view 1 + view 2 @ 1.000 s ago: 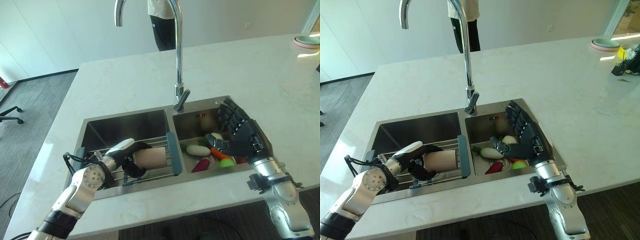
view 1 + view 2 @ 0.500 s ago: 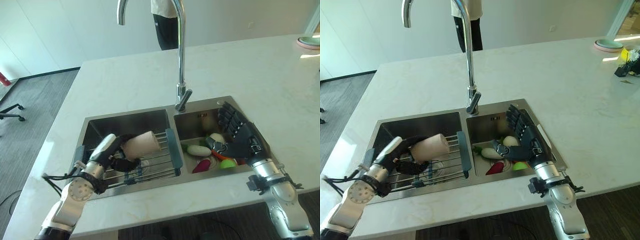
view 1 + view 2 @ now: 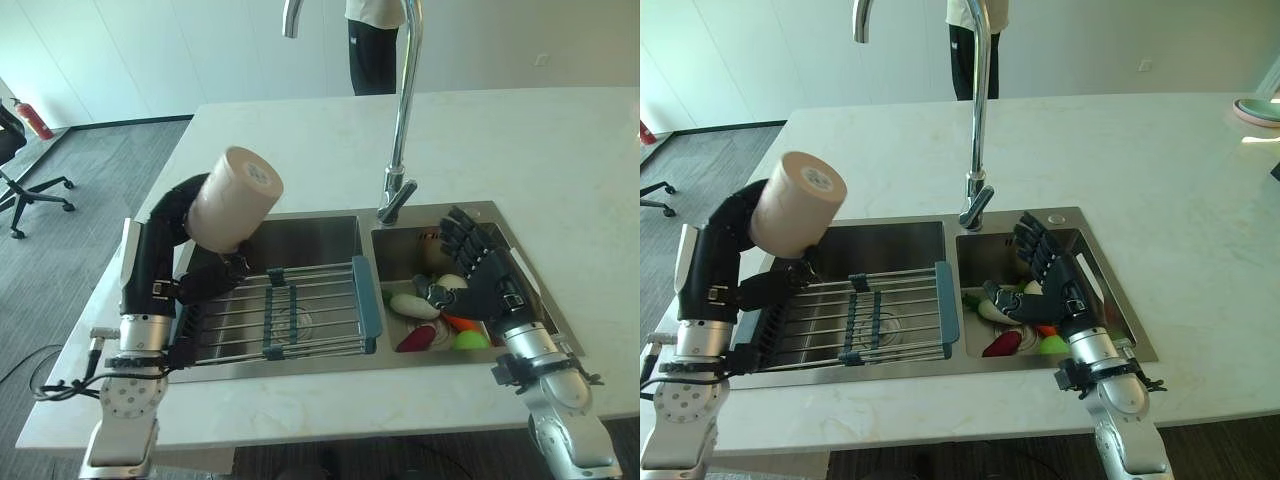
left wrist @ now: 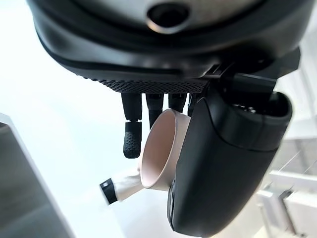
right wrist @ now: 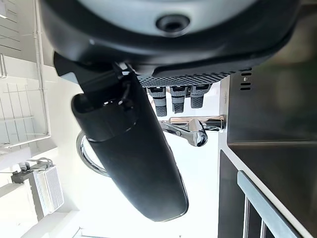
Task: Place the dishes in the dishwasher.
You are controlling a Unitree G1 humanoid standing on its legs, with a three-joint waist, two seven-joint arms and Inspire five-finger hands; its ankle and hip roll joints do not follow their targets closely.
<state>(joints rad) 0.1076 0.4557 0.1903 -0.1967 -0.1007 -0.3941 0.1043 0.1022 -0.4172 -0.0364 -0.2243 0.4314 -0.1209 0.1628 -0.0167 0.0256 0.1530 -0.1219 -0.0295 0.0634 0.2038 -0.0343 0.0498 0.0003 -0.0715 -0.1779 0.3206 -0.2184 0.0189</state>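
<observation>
My left hand (image 3: 185,270) is shut on a beige cup (image 3: 234,200) and holds it tilted, base up, high above the left sink basin (image 3: 310,238). In the left wrist view the cup's rim (image 4: 159,148) shows between the thumb and the fingers (image 4: 132,134). The wire drying rack (image 3: 275,320) across that basin is bare. My right hand (image 3: 487,285) is open, its straight fingers over the right basin (image 3: 1005,252). Toy vegetables (image 3: 428,320) lie there: a white one, a red one, an orange one and a green one.
A tall chrome tap (image 3: 402,120) rises behind the divider between the basins. White marble counter (image 3: 560,160) surrounds the sink. A person (image 3: 372,45) stands beyond the far edge. A stack of plates (image 3: 1258,108) rests at the far right of the counter. An office chair (image 3: 25,170) stands on the floor at left.
My left hand has lifted the cup off the drying rack and raised it high to the left. The camera has shifted. The right hand has stayed over the right basin.
</observation>
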